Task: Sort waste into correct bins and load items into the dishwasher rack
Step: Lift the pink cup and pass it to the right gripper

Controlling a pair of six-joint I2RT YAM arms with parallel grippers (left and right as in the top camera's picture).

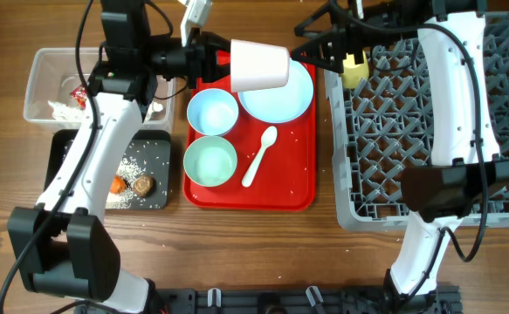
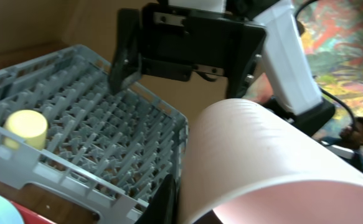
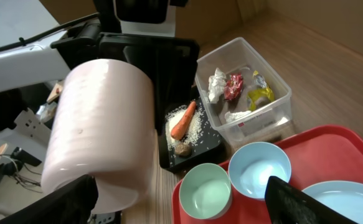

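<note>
Left claw (image 1: pixel 222 61): you're gripping the pink cup (image 1: pixel 260 65) sideways above the red tray's (image 1: pixel 302 199) far edge.
Right claw (image 1: pixel 311 45): standing open, just beside the cup's free end.
Right wrist view: showing the silver-yellow wrapper (image 3: pixel 260 93) in the clear tub (image 3: pixel 265 115); overhead, your left arm (image 1: pixel 106 148) is covering it.

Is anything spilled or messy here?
Yes. A few white rice grains lie scattered on the red tray around the spoon, like a small spill.

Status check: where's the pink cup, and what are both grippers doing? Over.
Left gripper shut on pink plastic cup, held sideways over red tray. Right gripper open at its free end, not gripping. Grey peg rack holds one yellow cup.
</note>
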